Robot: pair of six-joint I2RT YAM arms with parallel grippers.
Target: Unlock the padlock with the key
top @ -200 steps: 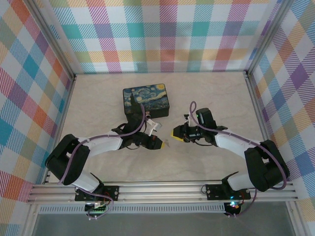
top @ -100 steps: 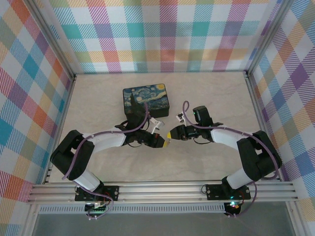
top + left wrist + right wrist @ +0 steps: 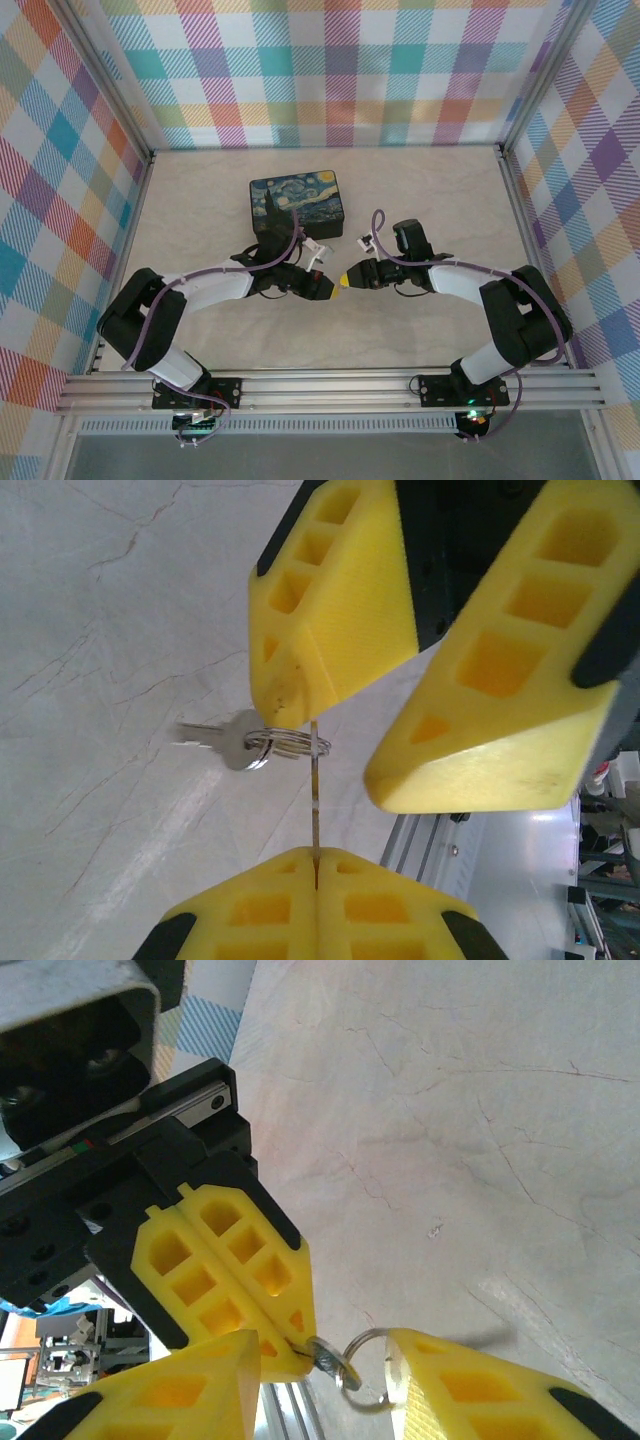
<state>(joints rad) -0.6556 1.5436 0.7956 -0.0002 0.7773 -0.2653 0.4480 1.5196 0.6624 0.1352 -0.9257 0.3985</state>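
1. Since a second ago the right fingers (image 3: 348,279) have come in toward the left fingers (image 3: 330,885). Their yellow tips now meet on the near side of the painted box (image 3: 296,205), toward the arm bases.
2. Left fingers are pressed flat together and pinch the key (image 3: 315,810) by the end away from its ring. It shows edge-on in the left wrist view.
3. Right fingers stand partly apart, one on each side of the key, clamping nothing.
4. One right tip sits just beside the key ring (image 3: 290,744).
5. A second key (image 3: 222,742), pale silver, hangs from that ring over the counter (image 3: 100,630).
6. Both sets of fingers are apart from the box.
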